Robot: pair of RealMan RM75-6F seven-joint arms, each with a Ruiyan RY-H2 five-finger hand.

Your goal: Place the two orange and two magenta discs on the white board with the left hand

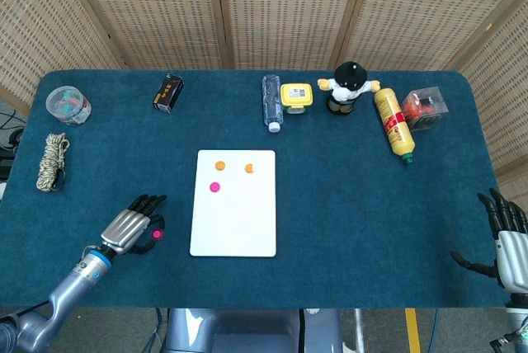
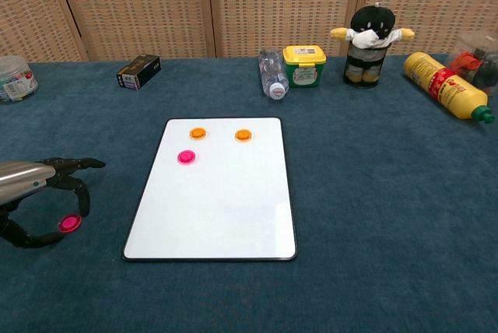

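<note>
Left hand (image 2: 35,193) arches over the loose magenta disc (image 2: 69,222) on the blue cloth just left of the white board (image 2: 226,208), fingers apart around it, not clamped. Two orange discs (image 2: 198,133) (image 2: 243,135) and one magenta disc (image 2: 186,156) lie on the board's far end. Right hand (image 1: 510,242) rests spread at the table's right edge. Far left, a clear tub (image 1: 68,105) holds colourful bits; far right, a clear box (image 1: 425,107) holds something red

Three discs (image 2: 198,133) on board (image 2: 218,216); fourth (image 2: 69,222) left, seemingly under hand (image 2: 39,193).
</note>
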